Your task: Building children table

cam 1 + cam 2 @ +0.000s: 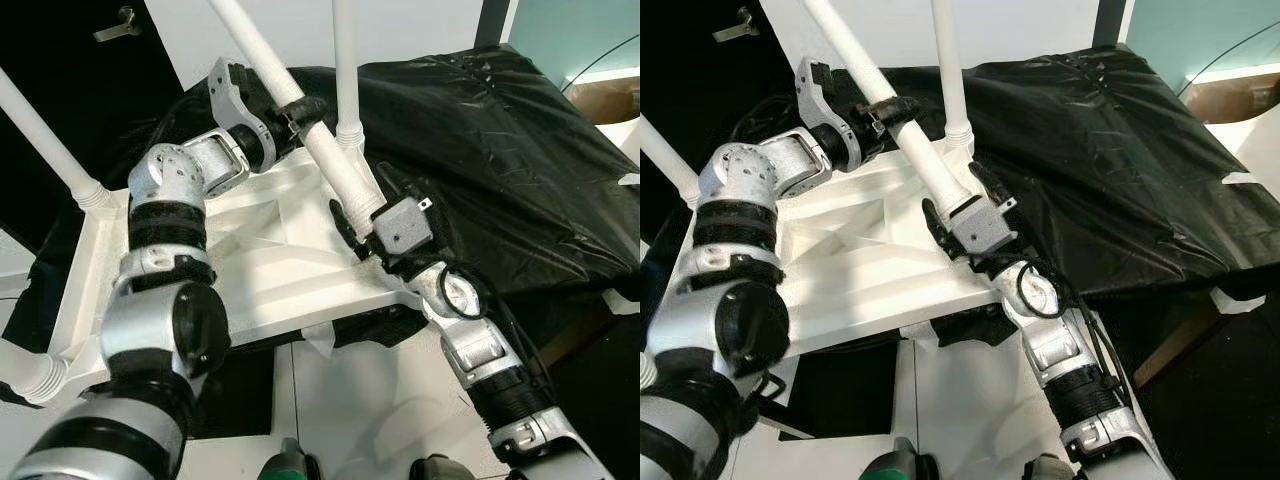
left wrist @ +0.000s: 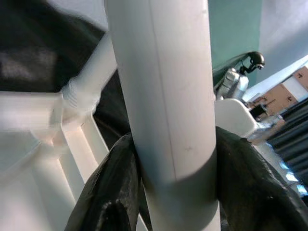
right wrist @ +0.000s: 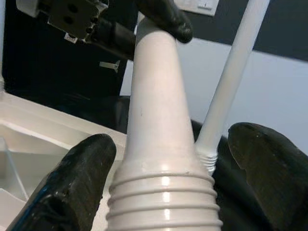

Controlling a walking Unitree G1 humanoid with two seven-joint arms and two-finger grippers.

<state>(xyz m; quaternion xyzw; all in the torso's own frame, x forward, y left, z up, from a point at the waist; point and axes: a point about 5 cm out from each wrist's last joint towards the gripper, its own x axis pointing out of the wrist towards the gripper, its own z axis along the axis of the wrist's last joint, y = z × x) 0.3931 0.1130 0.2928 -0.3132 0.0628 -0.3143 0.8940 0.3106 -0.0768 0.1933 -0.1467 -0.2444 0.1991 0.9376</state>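
Observation:
A white children's table (image 1: pixel 270 250) lies upside down on a black sheet, its ribbed underside facing up. A white leg (image 1: pixel 322 152) slants up from its near right corner. My left gripper (image 1: pixel 293 112) is shut on this leg partway up; in the left wrist view both fingers (image 2: pixel 106 192) press against the leg (image 2: pixel 163 96). My right gripper (image 1: pixel 357 215) straddles the leg's threaded base (image 3: pixel 161 197), open, with a gap beside one finger (image 3: pixel 269 178). Another leg (image 1: pixel 345 70) stands upright in the far corner, and one (image 1: pixel 45 135) rises at the left.
The black plastic sheet (image 1: pixel 500 150) covers a raised surface to the right and behind. A cardboard box (image 1: pixel 612 100) sits at the far right. White floor (image 1: pixel 350 400) lies in front. A dark door with a handle (image 1: pixel 118 22) stands at the back left.

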